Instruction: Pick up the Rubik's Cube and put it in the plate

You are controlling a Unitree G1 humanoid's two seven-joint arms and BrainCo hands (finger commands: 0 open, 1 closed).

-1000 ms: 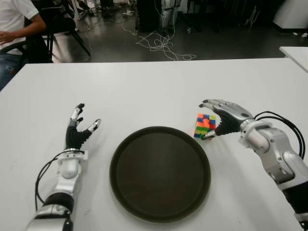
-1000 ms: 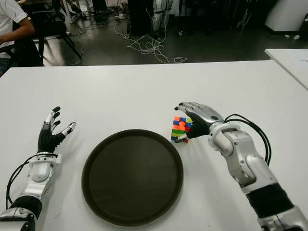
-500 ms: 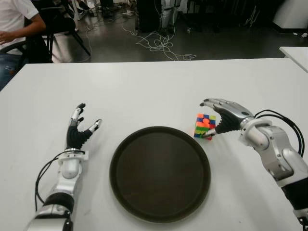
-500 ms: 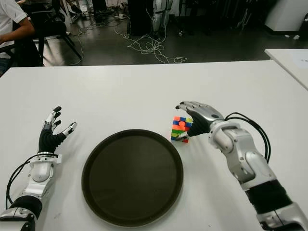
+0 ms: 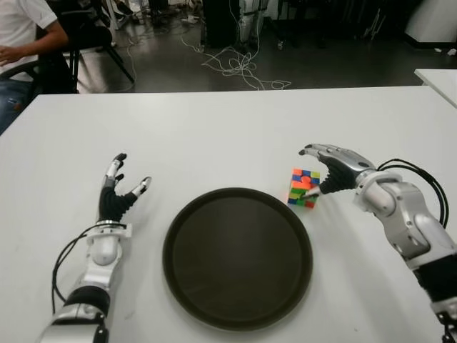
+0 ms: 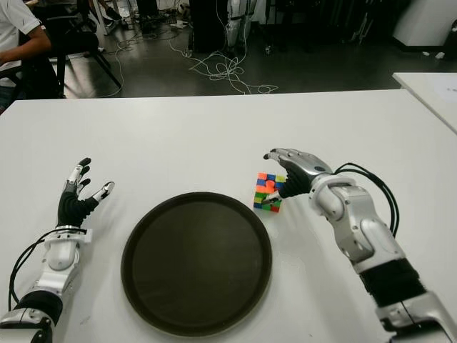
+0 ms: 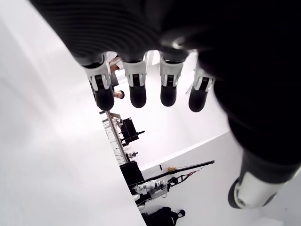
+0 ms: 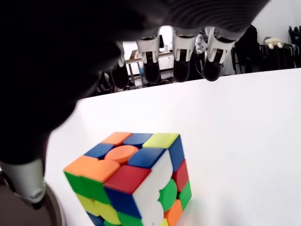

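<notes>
The right hand (image 5: 330, 166) is arched over the Rubik's Cube (image 5: 303, 188) with its fingers (image 8: 181, 59) stretched out above the top face and nothing actually pinched yet, so I'd call it open, hovering for the grab. The cube sits on the white table (image 5: 214, 136), just beside the far right rim of the plate (image 5: 238, 257), not inside it. It looks scrambled, glossy plastic stickers in orange, blue, yellow, green and red, hard edges, so it should be easy to hold if the fingers wrap opposite faces. My read is we're at the pre-grasp step: next the hand needs to drop a bit, close thumb and fingers around the sides, lift, and carry it a short way left over the rim. The plate is round, dark brown, shallow with a low raised lip, matte looking. The left hand (image 5: 118, 189) shows off to the plate's left, fingers spread, holding nothing.
</notes>
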